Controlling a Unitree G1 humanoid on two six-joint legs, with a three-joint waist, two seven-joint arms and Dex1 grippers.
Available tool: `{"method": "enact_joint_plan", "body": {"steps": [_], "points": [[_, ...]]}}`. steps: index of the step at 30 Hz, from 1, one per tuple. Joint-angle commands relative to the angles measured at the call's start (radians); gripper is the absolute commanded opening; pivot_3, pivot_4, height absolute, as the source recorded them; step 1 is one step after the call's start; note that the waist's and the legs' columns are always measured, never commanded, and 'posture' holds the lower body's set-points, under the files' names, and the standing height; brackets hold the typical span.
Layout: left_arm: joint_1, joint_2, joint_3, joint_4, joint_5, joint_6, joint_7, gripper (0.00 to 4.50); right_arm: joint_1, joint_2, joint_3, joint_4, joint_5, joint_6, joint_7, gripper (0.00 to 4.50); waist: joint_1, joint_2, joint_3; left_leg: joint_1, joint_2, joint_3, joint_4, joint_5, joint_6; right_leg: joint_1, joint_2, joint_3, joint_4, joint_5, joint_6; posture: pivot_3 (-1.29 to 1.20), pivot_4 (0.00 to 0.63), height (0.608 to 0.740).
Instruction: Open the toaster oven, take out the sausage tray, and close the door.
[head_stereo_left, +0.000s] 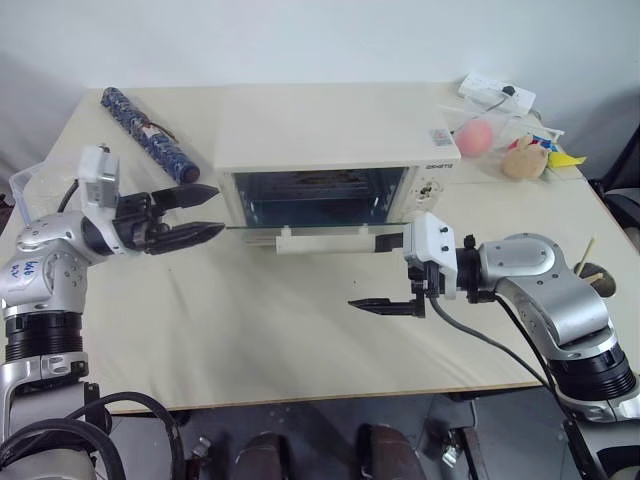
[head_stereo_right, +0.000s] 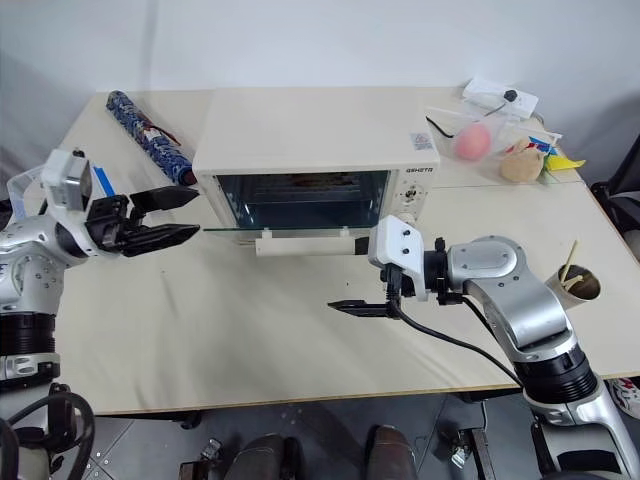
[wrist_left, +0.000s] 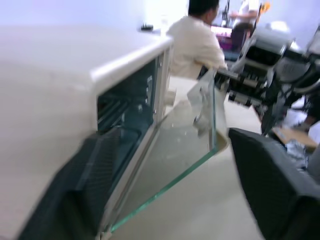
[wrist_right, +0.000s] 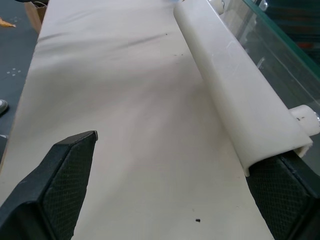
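Note:
The cream toaster oven (head_stereo_left: 330, 130) stands mid-table with its glass door (wrist_left: 185, 145) only partly open, white bar handle (head_stereo_left: 325, 242) toward me. Its dark inside shows wire racks and a brownish streak; I cannot make out the sausage tray. My left gripper (head_stereo_left: 220, 209) hovers open just off the oven's left front corner, pointing at it, holding nothing. My right gripper (head_stereo_left: 368, 272) is open at the handle's right end. One finger (wrist_right: 285, 195) sits under the handle end, the other (wrist_right: 65, 175) hangs over bare table.
A rolled dark-blue patterned bundle (head_stereo_left: 148, 132) lies at the back left. A clear bag with a pink ball (head_stereo_left: 478, 135) and a power strip (head_stereo_left: 497, 92) sit back right. A cup with sticks (head_stereo_right: 580, 283) stands at the right edge. A person (wrist_left: 197, 42) sits beyond the table.

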Motion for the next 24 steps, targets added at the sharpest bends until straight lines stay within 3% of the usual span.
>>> {"method": "enact_joint_plan", "body": {"steps": [1, 9, 17, 24], "points": [[-0.003, 0.027, 0.045, -0.012, -0.040, 0.014, -0.019, 2.31, 0.007, -0.006, -0.005, -0.056, 0.017, -0.015, 0.008, 4.50, 0.000, 0.000, 0.000, 0.000, 0.000, 0.000, 0.000, 0.000, 0.000, 0.000, 0.000, 0.000, 0.000, 0.000, 0.000, 0.00, 0.150, 0.740], [-0.014, 0.004, 0.025, -0.019, -0.050, 0.038, -0.022, 0.02, 0.008, -0.006, -0.001, -0.050, 0.009, -0.023, 0.012, 4.50, 0.001, 0.000, 0.000, 0.000, 0.000, 0.000, 0.000, 0.000, 0.000, 0.000, 0.000, 0.000, 0.001, 0.000, 0.000, 0.00, 0.150, 0.740], [-0.048, -0.033, -0.114, 0.022, 0.057, 0.013, -0.015, 0.02, 0.042, -0.014, -0.016, -0.101, 0.021, 0.006, -0.011, 4.50, 0.002, 0.000, 0.000, 0.000, 0.000, 0.000, 0.001, 0.000, 0.000, 0.000, 0.000, 0.000, 0.001, 0.000, 0.000, 0.00, 0.150, 0.740], [-0.084, -0.056, -0.158, 0.064, 0.085, 0.001, -0.049, 0.02, 0.122, -0.023, -0.042, -0.147, 0.025, 0.060, -0.077, 4.50, 0.002, -0.001, 0.000, 0.000, 0.000, 0.000, 0.000, 0.000, 0.000, 0.000, 0.000, 0.000, 0.001, 0.000, 0.000, 0.00, 0.150, 0.740]]}}
